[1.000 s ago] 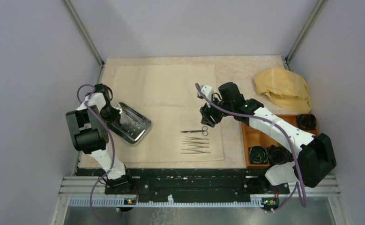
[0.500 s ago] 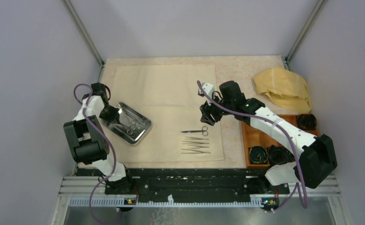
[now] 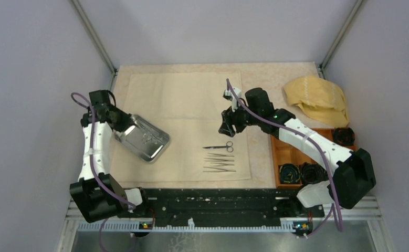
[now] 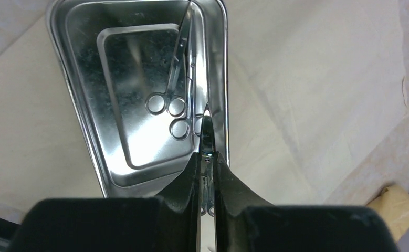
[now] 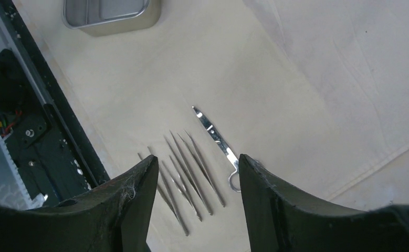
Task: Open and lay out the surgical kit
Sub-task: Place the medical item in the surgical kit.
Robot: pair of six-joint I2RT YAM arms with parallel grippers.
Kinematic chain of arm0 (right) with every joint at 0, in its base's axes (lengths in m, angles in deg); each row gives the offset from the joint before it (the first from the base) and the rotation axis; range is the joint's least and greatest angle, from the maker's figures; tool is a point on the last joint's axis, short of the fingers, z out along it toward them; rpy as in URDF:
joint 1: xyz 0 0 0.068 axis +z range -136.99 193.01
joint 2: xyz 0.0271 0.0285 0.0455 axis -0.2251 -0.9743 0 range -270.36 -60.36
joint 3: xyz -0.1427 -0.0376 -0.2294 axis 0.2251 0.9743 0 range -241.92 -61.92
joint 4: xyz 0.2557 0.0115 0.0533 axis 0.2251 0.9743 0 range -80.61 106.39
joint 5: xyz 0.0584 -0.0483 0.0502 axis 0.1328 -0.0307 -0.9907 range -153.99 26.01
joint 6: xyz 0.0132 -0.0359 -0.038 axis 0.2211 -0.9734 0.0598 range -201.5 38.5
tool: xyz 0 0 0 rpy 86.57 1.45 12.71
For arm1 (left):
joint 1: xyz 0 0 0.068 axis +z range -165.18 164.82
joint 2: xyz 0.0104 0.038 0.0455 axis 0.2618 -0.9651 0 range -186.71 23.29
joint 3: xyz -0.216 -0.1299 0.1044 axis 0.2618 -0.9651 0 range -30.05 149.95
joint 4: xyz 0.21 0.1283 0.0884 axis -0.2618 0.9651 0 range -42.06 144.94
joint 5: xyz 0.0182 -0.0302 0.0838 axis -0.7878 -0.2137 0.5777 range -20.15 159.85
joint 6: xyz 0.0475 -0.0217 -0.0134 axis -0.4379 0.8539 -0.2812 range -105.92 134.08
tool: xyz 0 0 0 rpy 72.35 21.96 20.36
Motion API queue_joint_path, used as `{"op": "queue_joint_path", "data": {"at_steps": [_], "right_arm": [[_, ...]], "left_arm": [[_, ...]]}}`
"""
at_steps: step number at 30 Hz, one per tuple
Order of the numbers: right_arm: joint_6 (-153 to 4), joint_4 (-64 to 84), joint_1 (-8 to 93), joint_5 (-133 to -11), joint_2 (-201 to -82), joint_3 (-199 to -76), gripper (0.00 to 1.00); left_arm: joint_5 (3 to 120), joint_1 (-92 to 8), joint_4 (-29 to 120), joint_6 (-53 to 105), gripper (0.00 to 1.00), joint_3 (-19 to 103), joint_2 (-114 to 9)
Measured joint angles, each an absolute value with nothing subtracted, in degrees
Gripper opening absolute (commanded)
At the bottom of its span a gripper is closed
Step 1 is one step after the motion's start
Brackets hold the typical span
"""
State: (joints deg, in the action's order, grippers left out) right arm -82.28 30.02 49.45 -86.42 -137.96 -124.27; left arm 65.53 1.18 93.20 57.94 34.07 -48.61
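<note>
Left wrist view, quick: what's the left claw on? (K)

Fingers pressed nearly together, pinching a slim steel instrument, tip poking out at 12 o'clock. Looks like scissors, can't confirm. (J)

Where's the tray? (K)

Right under the claw, running off to 11 o'clock, sitting on the cream cloth. Inside it the ring-handled scissors lie at 11 o'clock of the fingertips, close, not touched. (J)

Handling? (K)

My read: light, stiff, slick steel. They're thin and lie flat on a shiny floor, so they slip easily. Pinch across the shank near the pivot or rings, not at the tip. The tray is rigid and slippery, so take it by the rim. The cloth is soft and will drag if snagged. (J)

Further right? (K)

Top view: laid-out scissors and laid-out tweezers sit in a neat row on the cloth, well apart from the tray, at its 3 o'clock. (J)

Right claw? (K)

Spread wide, holding nothing, above the cloth. The laid-out scissors are near it at 6 to 7 o'clock, and the laid-out tweezers are beyond them at 6. (J)
</note>
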Motion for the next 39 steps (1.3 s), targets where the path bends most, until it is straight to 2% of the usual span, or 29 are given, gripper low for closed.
{"op": "queue_joint_path", "data": {"at_steps": [4, 7, 13, 18, 25, 32, 39], "right_arm": [[-78.3, 28.8, 49.5, -87.8, -139.8, -125.0, 0.59], [-75.2, 27.6, 49.5, -89.2, -140.1, -125.0, 0.63], [-61.3, 19.4, 49.4, -94.2, -146.5, -128.1, 0.64], [-47.6, 8.7, 49.2, -102.1, -154.7, -129.3, 0.64], [-35.9, -1.6, 49.2, -111.6, -162.2, -131.2, 0.65], [-23.0, -23.1, 47.4, -119.8, -162.4, -127.4, 0.62], [1.0, -55.8, 42.3, -123.8, -168.1, -121.6, 0.57]], "left_arm": [[62.9, 0.6, 93.3, 57.2, 0.00, 34.0, -48.3], [60.6, -0.2, 93.0, 56.7, 0.00, 34.0, -48.3], [53.1, -3.6, 89.2, 56.4, 0.00, 34.0, -48.3], [47.7, -9.7, 84.2, 57.8, 0.00, 33.4, -48.3], [41.2, -18.7, 74.6, 62.1, 0.00, 30.8, -48.3], [35.1, -23.9, 65.1, 64.1, 0.00, 30.5, -49.1], [29.8, -27.2, 59.0, 65.1, 0.00, 30.5, -50.8]]}}
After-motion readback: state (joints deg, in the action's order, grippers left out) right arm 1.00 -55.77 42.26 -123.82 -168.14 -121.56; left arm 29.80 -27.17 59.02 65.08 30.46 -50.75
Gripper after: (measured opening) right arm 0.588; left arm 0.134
